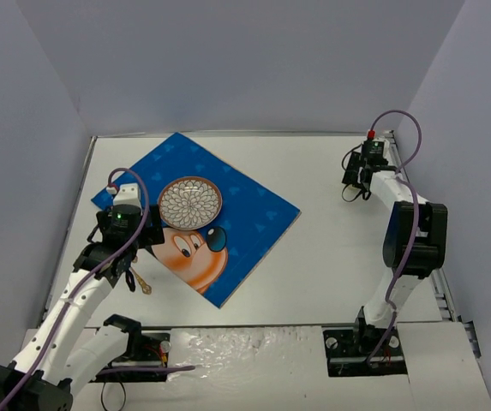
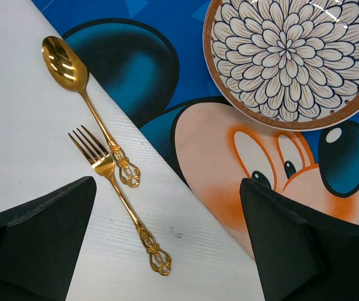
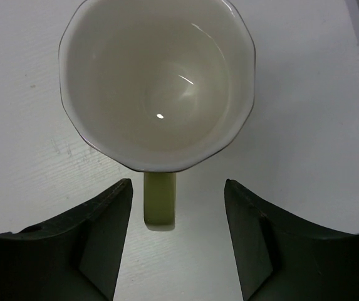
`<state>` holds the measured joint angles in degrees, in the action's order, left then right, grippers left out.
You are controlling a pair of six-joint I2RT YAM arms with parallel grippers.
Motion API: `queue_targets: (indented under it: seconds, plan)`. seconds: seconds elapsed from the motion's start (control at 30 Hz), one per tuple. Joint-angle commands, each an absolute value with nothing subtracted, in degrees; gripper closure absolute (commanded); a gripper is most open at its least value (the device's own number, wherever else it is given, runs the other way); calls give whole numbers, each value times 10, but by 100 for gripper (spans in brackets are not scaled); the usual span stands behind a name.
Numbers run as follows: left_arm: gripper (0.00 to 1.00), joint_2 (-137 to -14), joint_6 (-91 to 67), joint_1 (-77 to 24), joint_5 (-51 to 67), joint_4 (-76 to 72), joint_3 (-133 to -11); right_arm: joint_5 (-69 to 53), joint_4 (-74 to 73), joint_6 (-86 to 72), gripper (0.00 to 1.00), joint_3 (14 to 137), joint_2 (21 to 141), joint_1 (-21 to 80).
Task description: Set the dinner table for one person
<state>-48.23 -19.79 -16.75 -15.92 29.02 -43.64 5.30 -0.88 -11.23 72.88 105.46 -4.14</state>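
Plate (image 2: 292,56) on placemat (image 2: 135,69), spoon (image 2: 63,59) and fork (image 2: 104,163) beside it; cup (image 3: 157,81) unplaced, far right, under released right tool (image 3: 178,188); left tool (image 2: 166,188) released.

A blue cartoon-mouse placemat (image 1: 254,214) lies askew, with a floral plate (image 1: 190,203) with a brown rim on it. A gold spoon (image 2: 96,118) and a gold fork (image 2: 124,200) lie side by side along its edge. Well apart stands an empty white cup (image 3: 157,81).
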Motion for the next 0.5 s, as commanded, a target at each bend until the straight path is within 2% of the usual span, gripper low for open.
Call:
queue_targets:
  seconds: [0.0, 0.1, 0.23, 0.33, 0.47]
  plan:
    - [3, -480, -204, -163, -166, 268, -450, 51, 56, -99, 47, 759, 1056, -44]
    - [3, -481, -204, -163, -168, 266, -451, 53, 61, -95, 49, 762, 1061, -44]
    - [3, -485, -204, -163, -167, 269, -452, 58, 62, -85, 59, 775, 1073, -44]
    - [3, -484, -204, -163, -168, 269, -451, 55, 63, -82, 72, 778, 1077, -44]
    - [3, -484, -204, -163, -171, 269, -451, 60, 64, -80, 97, 774, 1070, -40]
